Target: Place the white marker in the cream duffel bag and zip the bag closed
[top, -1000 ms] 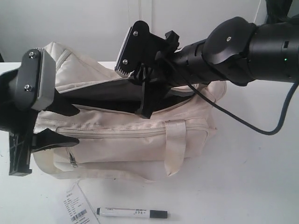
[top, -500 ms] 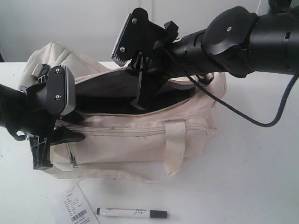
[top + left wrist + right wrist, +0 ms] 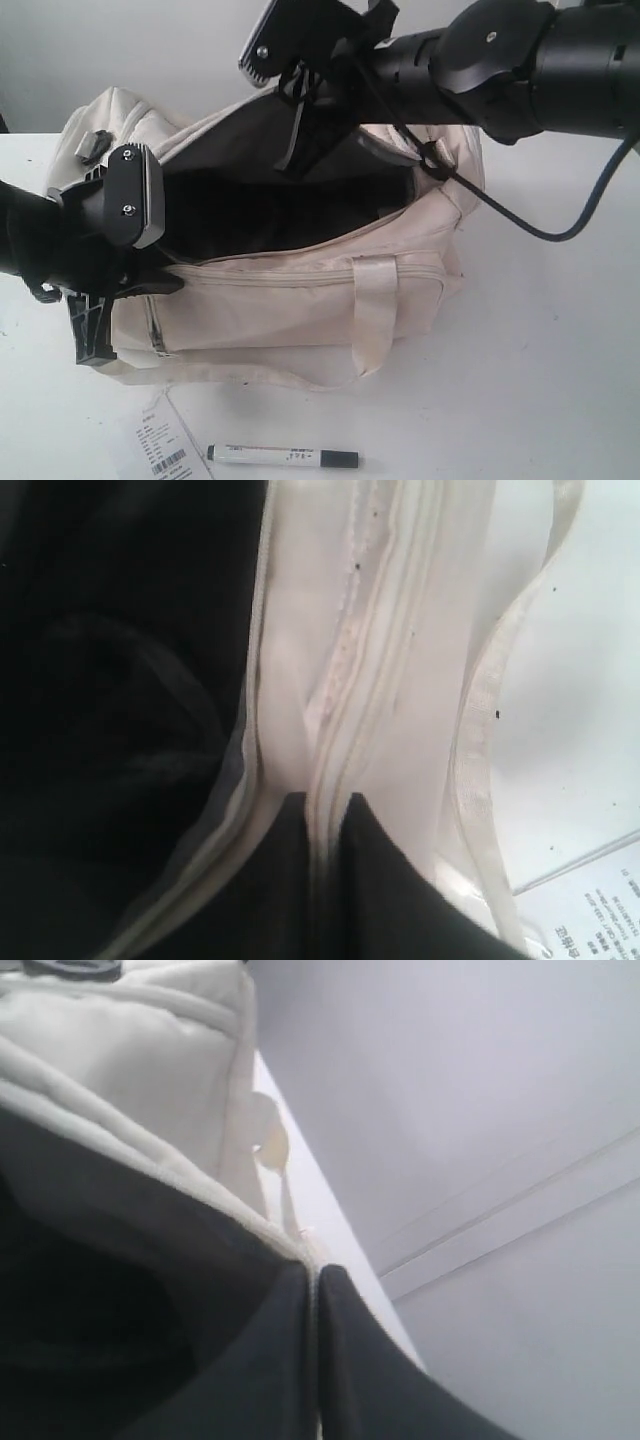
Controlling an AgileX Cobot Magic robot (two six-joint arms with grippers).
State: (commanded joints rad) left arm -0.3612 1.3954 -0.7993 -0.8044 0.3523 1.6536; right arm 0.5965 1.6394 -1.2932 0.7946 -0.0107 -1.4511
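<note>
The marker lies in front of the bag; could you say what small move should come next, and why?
Probably open the left gripper and release the near rim: the right gripper holds the far rim up, the bag gapes, and the marker lies nearer the left.

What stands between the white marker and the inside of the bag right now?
Only the near wall and strap handle of the cream duffel bag; the white marker lies on the table before it. The mouth gapes open, left claw and right claw each pinching a rim.
</note>
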